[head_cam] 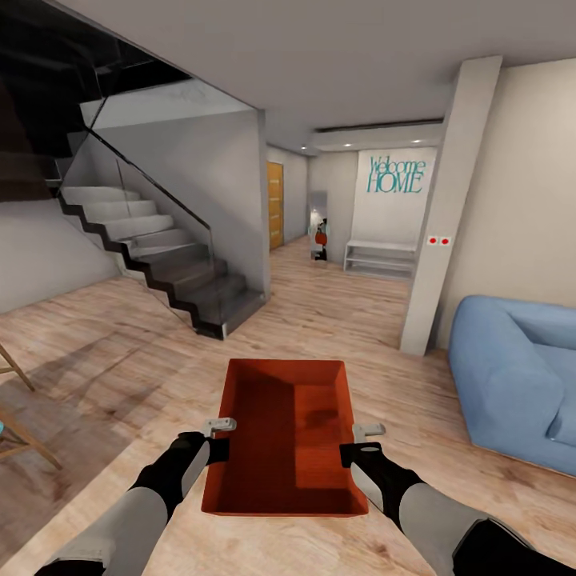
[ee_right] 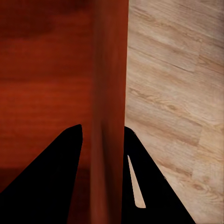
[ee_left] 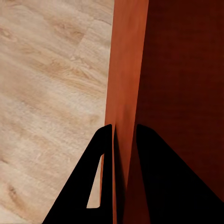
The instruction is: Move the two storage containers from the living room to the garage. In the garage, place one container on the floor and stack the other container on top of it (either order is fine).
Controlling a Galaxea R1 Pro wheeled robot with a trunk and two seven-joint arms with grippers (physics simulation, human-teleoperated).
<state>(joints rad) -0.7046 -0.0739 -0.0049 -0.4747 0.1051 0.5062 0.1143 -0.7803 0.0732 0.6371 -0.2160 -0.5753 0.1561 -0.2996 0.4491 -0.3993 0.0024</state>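
Straddling each wall of the container (head_cam: pixel 292 436): wrist-view fingers (ee_left: pixel 154 177).

A light wood plank floor (head_cam: pixel 344 312) runs from the near foreground to the far hallway. On it stand a blue sofa (head_cam: pixel 516 376) at the right, a staircase (head_cam: pixel 172 268) at the far left, a white pillar (head_cam: pixel 444 224) right of centre, and wooden chair legs (head_cam: pixel 20 408) at the near left. A low white bench (head_cam: pixel 381 258) sits at the far wall.
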